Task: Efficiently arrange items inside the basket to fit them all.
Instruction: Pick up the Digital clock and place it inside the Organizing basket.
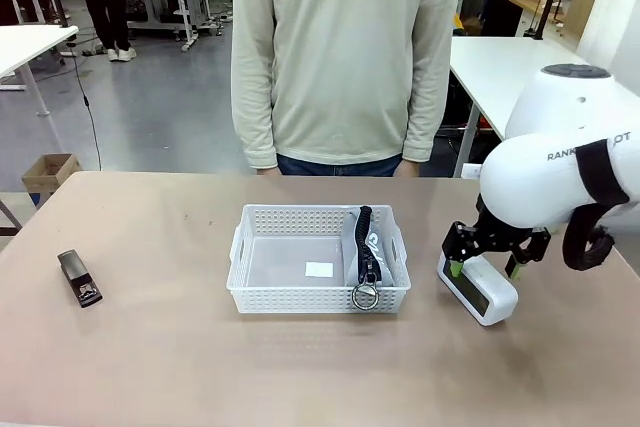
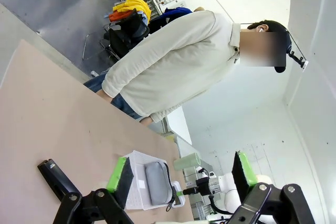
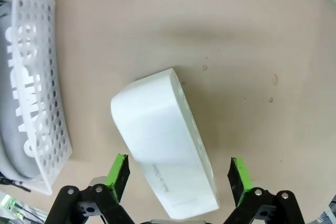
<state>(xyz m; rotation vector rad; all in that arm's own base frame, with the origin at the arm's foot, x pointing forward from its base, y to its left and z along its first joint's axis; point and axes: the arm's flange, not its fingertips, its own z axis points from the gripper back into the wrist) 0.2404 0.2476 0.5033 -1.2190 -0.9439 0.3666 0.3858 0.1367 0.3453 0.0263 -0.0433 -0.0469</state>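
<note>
Right gripper (image 3: pixel 178 176), spread wide and empty, hangs right over box (image 3: pixel 163 150), long axis skewed across the finger line; basket (image 1: pixel 320 299) just beside, toward robot's left.

The box (image 3: pixel 163 150) lies on the worktop (image 3: pixel 236 51) between the right fingers (image 3: pixel 118 174), with the basket (image 3: pixel 47 103), holding the pouch (image 3: pixel 16 103), beside them.
</note>
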